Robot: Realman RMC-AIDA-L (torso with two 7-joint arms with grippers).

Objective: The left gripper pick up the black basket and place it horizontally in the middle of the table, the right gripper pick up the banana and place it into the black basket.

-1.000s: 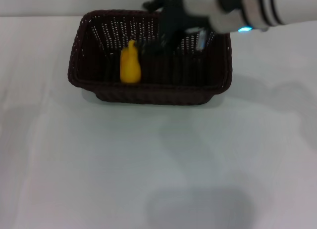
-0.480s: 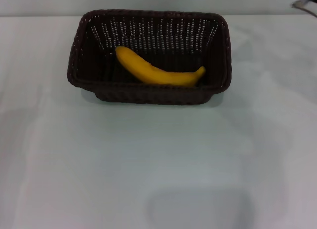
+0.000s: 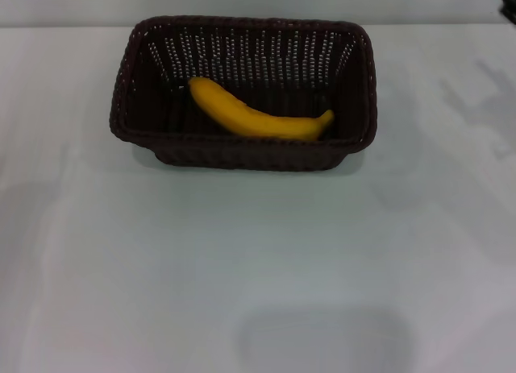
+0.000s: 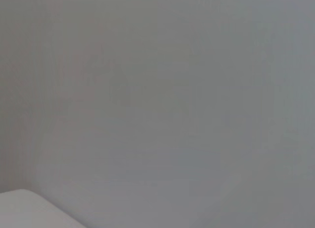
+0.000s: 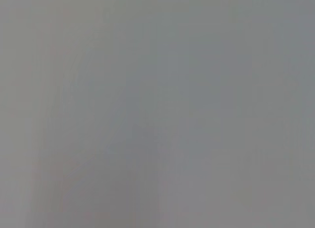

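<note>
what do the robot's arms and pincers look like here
Almost nothing of them shows. Only a small dark sliver at the head view's far right edge, likely part of the right arm; colour beyond dark and shape cannot be told. The left arm is out of view. Both wrist views show only blank grey, apart from a pale patch in one corner of the left one.

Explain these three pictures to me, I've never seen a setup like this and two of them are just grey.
They come from a robot with two arms, each ending in a pincer for grasping. The clear picture is from a camera on its head, looking down at a white table. On it sits a black basket with a banana lying inside. The other two pictures come from cameras on the left and right wrists. They show only plain grey with nothing recognisable, apart from a pale patch in one corner of the left one. Neither pincer can be made out in any picture; only a dark sliver shows at the head view's upper right edge. Nothing is seen being held.
</note>
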